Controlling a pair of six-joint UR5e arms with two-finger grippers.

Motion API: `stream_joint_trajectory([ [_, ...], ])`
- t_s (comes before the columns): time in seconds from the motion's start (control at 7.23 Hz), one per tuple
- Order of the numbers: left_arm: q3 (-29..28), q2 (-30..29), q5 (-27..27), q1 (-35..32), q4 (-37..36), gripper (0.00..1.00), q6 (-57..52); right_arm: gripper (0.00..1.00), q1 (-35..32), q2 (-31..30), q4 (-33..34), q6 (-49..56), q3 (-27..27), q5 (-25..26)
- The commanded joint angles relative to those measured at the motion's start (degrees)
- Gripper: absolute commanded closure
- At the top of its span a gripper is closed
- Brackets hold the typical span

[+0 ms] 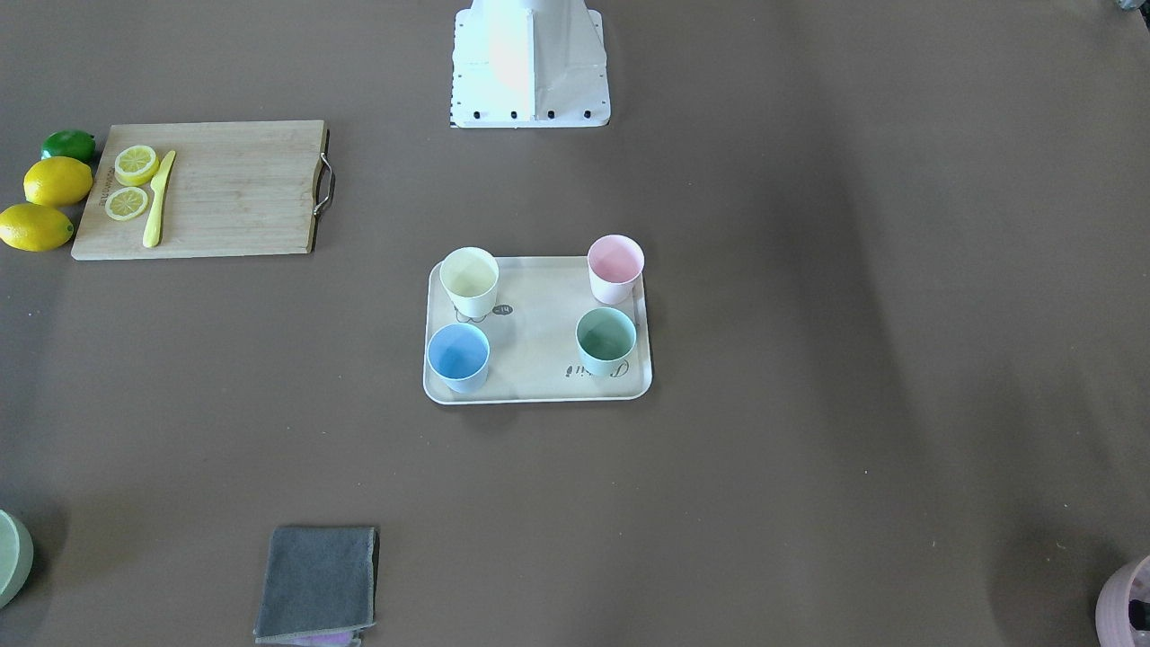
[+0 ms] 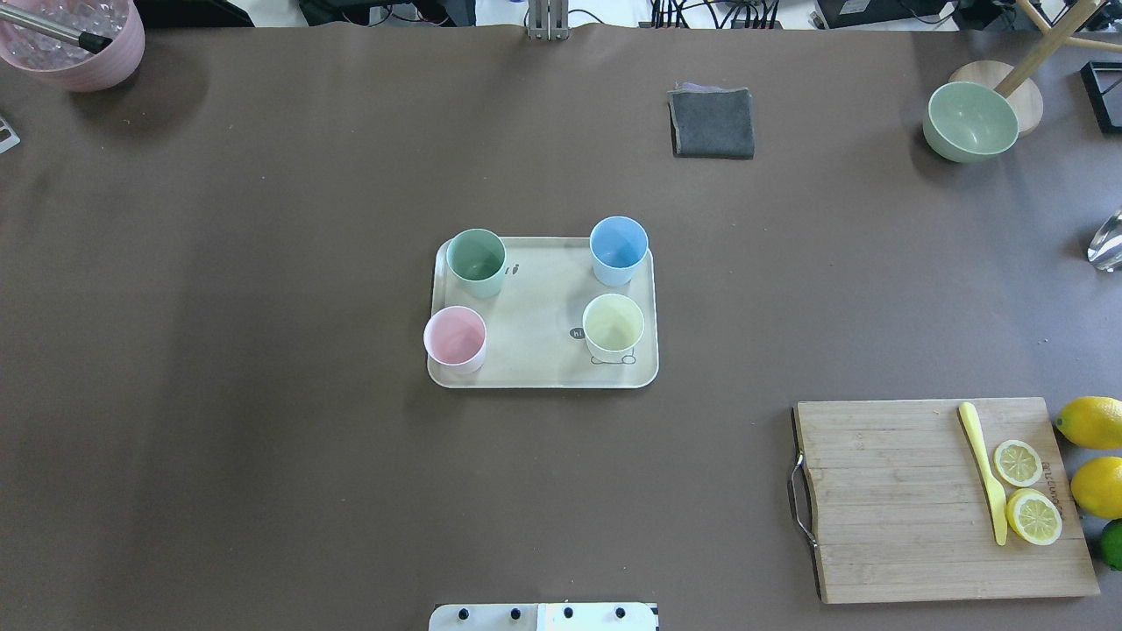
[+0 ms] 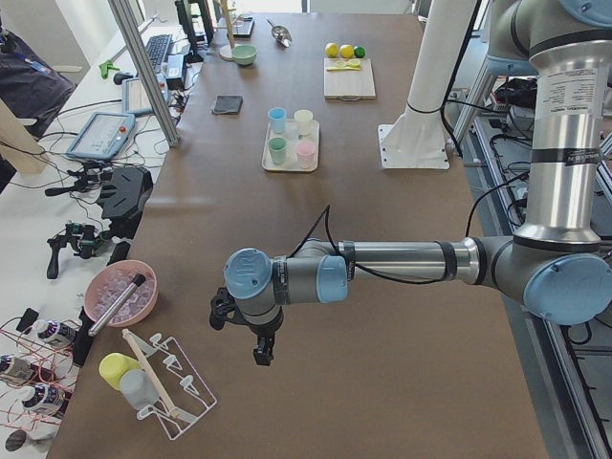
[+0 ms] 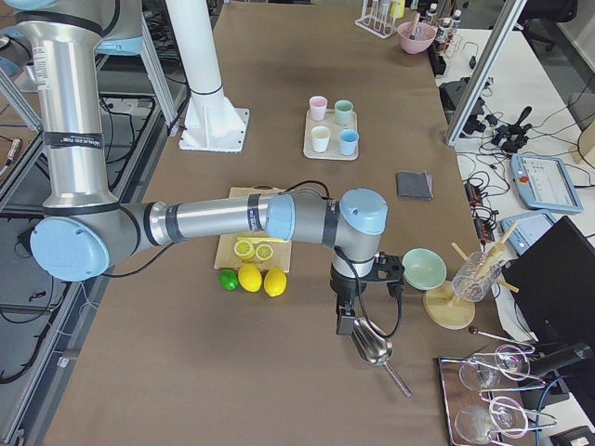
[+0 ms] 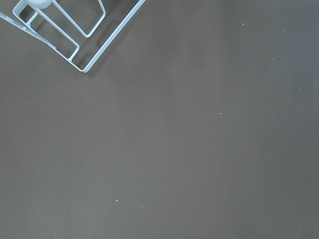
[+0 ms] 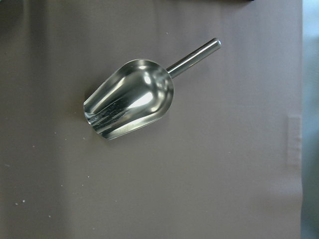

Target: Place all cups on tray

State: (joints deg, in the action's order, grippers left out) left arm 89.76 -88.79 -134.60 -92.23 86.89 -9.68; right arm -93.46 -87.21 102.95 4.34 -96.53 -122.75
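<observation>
The cream tray (image 2: 543, 307) lies mid-table, also in the front-facing view (image 1: 539, 346). All four cups stand upright on it, one near each corner: yellow (image 2: 614, 324), blue (image 2: 619, 247), pink (image 2: 455, 337), mint green (image 2: 476, 259). Both arms are far from the tray. My left gripper (image 3: 263, 349) hangs over bare table at the left end. My right gripper (image 4: 344, 321) hangs over a metal scoop (image 6: 129, 99) at the right end. Each shows only in a side view, so I cannot tell whether it is open or shut.
A wooden cutting board (image 2: 894, 499) holds lemon slices and a yellow knife (image 2: 983, 469), with lemons (image 2: 1091, 422) beside it. A grey cloth (image 2: 712, 123), a pale-green bowl (image 2: 970, 121) and a mauve pot (image 2: 74, 39) sit along the far edge. A wire rack (image 5: 75, 30) is near the left gripper.
</observation>
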Motion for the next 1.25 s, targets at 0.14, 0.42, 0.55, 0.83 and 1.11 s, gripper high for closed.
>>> stream_joint_trajectory([
  [0.14,1.72,0.54,0.04,-0.05,1.35,0.02,-0.16,0.00,0.03,-0.86,-0.12,-0.03,0.46,-5.65],
  [0.42,1.56,0.89,0.04,-0.14,1.44,0.02,-0.08,0.00,0.03,-1.99,-0.12,0.06,0.11,-5.65],
  [0.55,1.56,0.90,0.12,-0.14,1.44,0.02,-0.08,0.00,0.03,-2.09,-0.12,-0.03,0.37,-5.65],
  [0.83,1.91,0.90,0.04,-0.32,1.44,0.02,-0.16,0.00,0.03,-3.14,-0.12,0.06,0.37,-5.65],
  [1.11,1.74,0.90,0.04,-0.23,1.44,0.02,-0.16,0.00,0.03,-3.49,-0.12,0.06,0.29,-5.65],
])
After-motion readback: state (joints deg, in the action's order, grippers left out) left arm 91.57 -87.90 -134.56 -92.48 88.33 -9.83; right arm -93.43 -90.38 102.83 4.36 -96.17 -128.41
